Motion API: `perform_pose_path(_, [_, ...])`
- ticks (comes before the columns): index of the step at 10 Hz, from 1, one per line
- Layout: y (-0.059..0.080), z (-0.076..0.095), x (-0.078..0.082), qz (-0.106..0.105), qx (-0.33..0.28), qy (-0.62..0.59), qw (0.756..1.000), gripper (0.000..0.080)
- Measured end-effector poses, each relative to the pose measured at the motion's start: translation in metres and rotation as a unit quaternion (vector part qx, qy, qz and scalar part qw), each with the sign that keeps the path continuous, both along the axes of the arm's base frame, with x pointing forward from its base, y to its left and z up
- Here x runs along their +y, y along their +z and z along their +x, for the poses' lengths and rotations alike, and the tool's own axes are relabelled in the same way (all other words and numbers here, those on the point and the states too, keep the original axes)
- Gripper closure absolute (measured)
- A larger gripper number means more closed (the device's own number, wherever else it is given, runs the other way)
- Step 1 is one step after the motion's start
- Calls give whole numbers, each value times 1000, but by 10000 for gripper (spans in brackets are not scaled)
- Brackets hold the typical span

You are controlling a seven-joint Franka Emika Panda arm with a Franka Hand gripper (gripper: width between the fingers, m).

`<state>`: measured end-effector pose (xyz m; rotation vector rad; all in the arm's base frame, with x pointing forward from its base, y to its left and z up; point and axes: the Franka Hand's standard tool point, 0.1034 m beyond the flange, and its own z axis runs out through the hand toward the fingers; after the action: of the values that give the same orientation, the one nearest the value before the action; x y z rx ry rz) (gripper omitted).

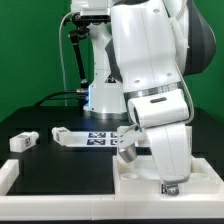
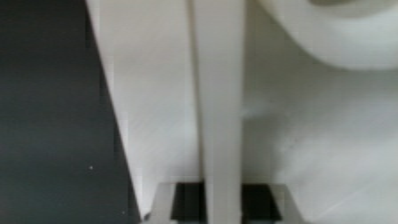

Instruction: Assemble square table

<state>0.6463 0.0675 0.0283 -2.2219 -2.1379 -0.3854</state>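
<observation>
The white square table top [image 1: 135, 178] lies flat at the exterior view's lower right. My gripper [image 1: 172, 186] reaches down onto its near right part. In the wrist view the top's raised rim [image 2: 215, 100] runs straight between my two dark fingers [image 2: 187, 202], which press against both of its sides. A round corner hole [image 2: 342, 28] shows in the top beyond the rim. One short white leg [image 1: 22, 141] lies apart on the black table at the exterior view's left. Another white part [image 1: 127, 143] is half hidden behind my arm.
The marker board [image 1: 92, 137] lies on the black table at mid-frame, behind the top. A low white border rail [image 1: 12, 176] runs along the front and left edges. My arm's bulky body [image 1: 150, 60] blocks much of the right side.
</observation>
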Motion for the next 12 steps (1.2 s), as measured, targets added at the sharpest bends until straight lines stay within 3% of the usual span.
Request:
perform_pose_path(1, [0, 0, 0, 0, 0, 0, 1000, 709])
perform_pose_path(2, [0, 0, 0, 0, 0, 0, 1000, 478])
perform_pose_path(3, [0, 0, 0, 0, 0, 0, 1000, 343])
perform_pose_path(4, [0, 0, 0, 0, 0, 0, 1000, 343])
perform_pose_path(5, [0, 0, 0, 0, 0, 0, 1000, 198])
perform_pose_path(6, [0, 0, 0, 0, 0, 0, 1000, 156])
perform_pose_path(12, [-2, -1, -2, 0, 3, -2, 1000, 150])
